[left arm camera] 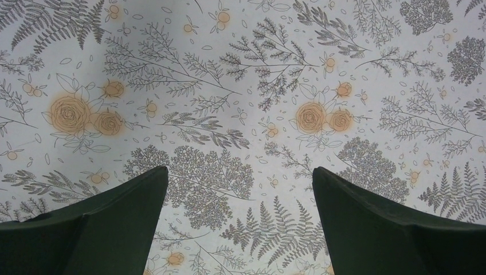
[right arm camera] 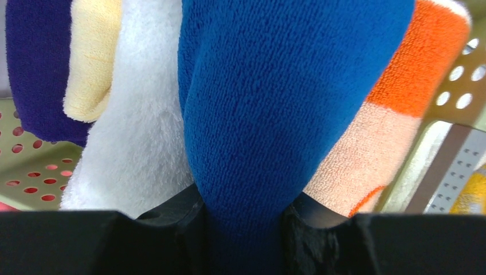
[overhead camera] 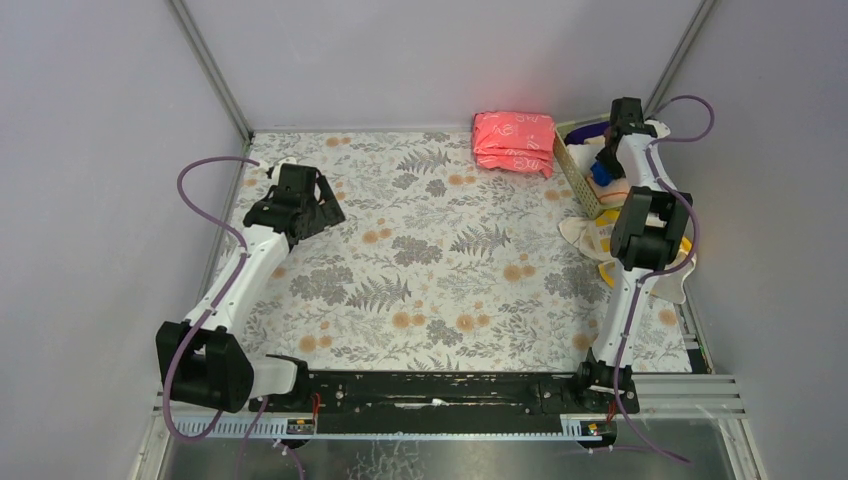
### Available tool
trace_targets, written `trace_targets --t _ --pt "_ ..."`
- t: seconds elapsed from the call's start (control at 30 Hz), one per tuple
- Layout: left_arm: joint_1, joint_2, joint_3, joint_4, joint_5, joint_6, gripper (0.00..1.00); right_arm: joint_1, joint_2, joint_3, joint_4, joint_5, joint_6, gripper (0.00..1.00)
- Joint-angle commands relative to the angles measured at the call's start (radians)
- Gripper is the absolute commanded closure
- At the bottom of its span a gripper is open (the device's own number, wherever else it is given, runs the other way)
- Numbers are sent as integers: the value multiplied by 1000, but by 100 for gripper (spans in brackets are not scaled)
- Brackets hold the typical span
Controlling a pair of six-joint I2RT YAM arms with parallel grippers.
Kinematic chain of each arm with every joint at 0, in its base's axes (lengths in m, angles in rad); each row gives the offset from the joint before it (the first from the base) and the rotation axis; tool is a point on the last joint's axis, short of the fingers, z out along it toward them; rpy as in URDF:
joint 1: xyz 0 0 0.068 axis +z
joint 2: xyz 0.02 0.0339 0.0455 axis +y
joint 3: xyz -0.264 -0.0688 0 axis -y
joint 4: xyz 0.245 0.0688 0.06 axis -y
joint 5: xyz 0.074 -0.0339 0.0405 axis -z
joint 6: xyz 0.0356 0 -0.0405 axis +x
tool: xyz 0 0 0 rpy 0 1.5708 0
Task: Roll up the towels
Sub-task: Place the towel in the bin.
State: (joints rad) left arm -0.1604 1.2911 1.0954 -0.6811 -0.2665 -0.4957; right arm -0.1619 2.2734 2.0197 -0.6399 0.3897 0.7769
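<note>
blue towel (right arm camera: pixel 269 114) clamped in right end effector (right arm camera: pixel 243 223), clear only from its wrist; left end effector (left arm camera: pixel 240 180) apart.

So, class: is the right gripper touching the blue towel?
Touching. The right wrist view shows the right gripper with its fingers pressed against both sides of the blue towel, no gap.

The blue towel (right arm camera: pixel 275 114) is matt, nubby terry cloth; the white towel (right arm camera: pixel 137 137) looks fluffier. The perforated basket (right arm camera: pixel 28 166) is smooth plastic.
</note>
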Motion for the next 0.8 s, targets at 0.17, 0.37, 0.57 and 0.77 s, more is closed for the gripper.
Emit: trace_targets --t 0.17,0.37,0.57,0.77 --pt "15 7 -16 25 30 13 4 5 62 -74 40 -127 71 92" --pt "17 0 -19 28 35 12 4 5 -60 -111 78 -134 32 73" --pt "20 0 -18 28 45 14 3 5 -111 -107 73 -138 46 65" --pt "23 2 -19 30 51 11 3 13 -76 -72 54 -148 108 65"
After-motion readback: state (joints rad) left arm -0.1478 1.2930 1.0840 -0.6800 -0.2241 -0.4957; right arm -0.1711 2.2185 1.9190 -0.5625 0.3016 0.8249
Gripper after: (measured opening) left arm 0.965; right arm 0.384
